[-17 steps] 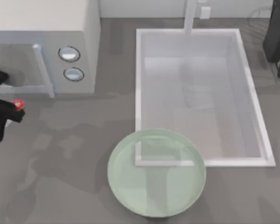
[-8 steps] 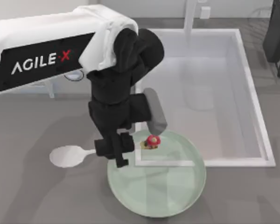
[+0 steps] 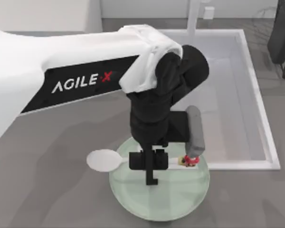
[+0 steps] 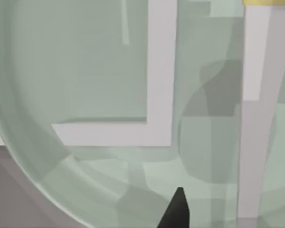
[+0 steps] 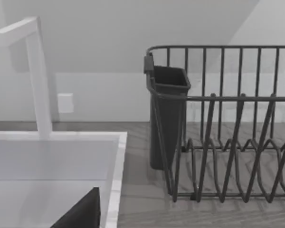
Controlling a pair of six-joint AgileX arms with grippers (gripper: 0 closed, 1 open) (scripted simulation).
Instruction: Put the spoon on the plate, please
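White left arm reads "AGILE·X"; left gripper (image 3: 151, 167) fingers clamp spoon (image 3: 105, 160) over plate (image 3: 133, 199).

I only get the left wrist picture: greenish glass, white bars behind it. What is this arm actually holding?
Observer: From above, the left gripper holds a small white spoon by its handle, above the plate.
Operator: Is all of it over the plate?
Observer: No. Its bowl sticks out past the plate's left rim; the red tip is over the plate.
Operator: What about the other arm?
Observer: The right arm is parked, its wrist camera facing a dish rack.
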